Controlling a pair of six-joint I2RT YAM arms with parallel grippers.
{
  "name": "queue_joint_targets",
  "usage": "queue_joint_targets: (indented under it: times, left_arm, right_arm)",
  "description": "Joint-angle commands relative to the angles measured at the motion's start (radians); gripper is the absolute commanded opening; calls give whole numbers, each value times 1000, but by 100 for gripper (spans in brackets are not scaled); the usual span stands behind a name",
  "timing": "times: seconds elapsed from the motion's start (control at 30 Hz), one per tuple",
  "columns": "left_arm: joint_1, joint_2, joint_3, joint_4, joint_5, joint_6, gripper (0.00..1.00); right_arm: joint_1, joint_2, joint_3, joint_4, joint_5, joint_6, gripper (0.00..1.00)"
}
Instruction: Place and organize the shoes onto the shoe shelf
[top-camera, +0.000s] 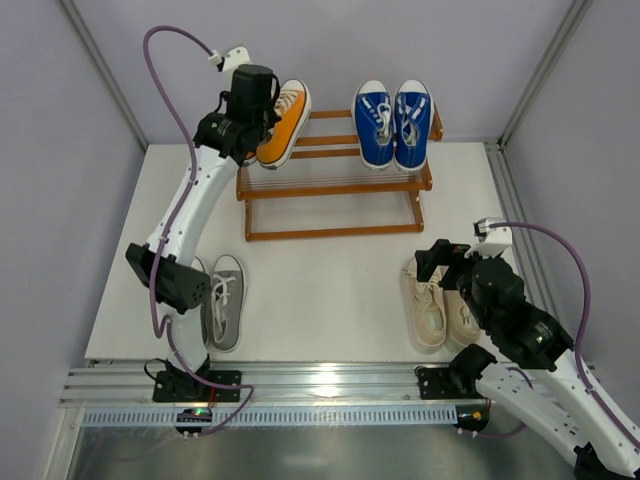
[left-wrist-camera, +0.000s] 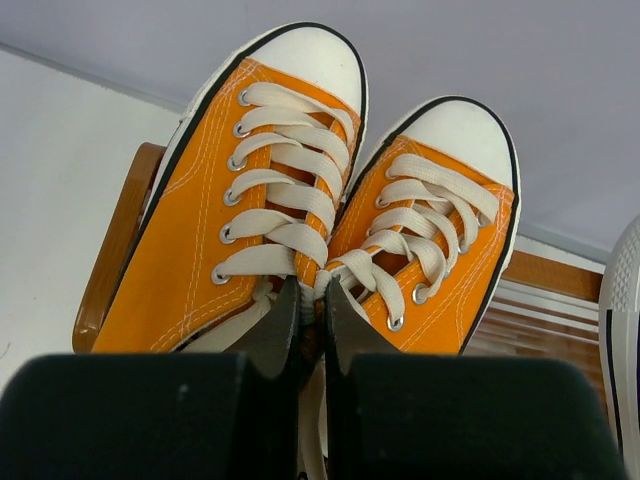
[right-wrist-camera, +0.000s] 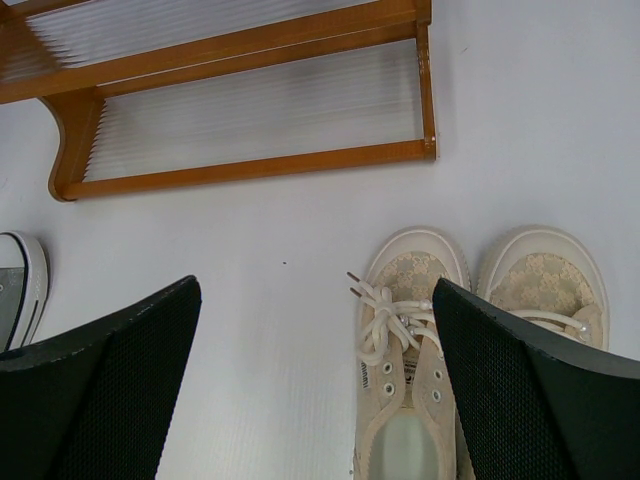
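White table, pale grey walls. The shelf stands at upper centre of the overhead view.

**Positions**
- Blue pair: on the upper tier, right half, toes toward the top of the frame.
- Orange pair: at the left end of the upper tier, angled, toes past the back rail. Whether the soles rest on the slats cannot be told.
- Grey pair: on the table at lower left, beside the left arm.
- Cream pair: on the table at lower right, below the shelf's right end.

**End effectors**
- Left gripper: clenched on the orange pair, its fingers nearly together over the two adjoining inner collars where the shoes meet.
- Right gripper: spread wide and holding nothing, hovering above the left cream shoe.

**Handling (judgement)**
- Canvas uppers are probably soft and light; rubber soles and toe caps are stiffer and should sit without sliding on the slats.
- Take a pair by pinching both inner collar walls together. Laces are loose and give no secure hold.
- A collar pinch lets the toes sag or splay, so square the pair to the rail before release.
- The lower tier is bare of shoes.
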Motion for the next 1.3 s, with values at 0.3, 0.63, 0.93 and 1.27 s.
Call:
queue_joint_targets:
  times: [0.3,0.63,0.93,1.27]
  left_arm:
    - [-30,11,70,-8,-126,-104,0]
    - [-30,34,110,4,-101,-142,0]
    - [-30,42,125,9,-67,-182,0]
    - [-31,42,128,9,-50,-188,0]
  right_arm:
    - [5,-13,13,8,7,-10,99]
    - [5,-18,16,8,-2,-13,99]
    - [4,-18,15,12,-4,-18,99]
    - [4,-24,15,12,-9,-18,99]
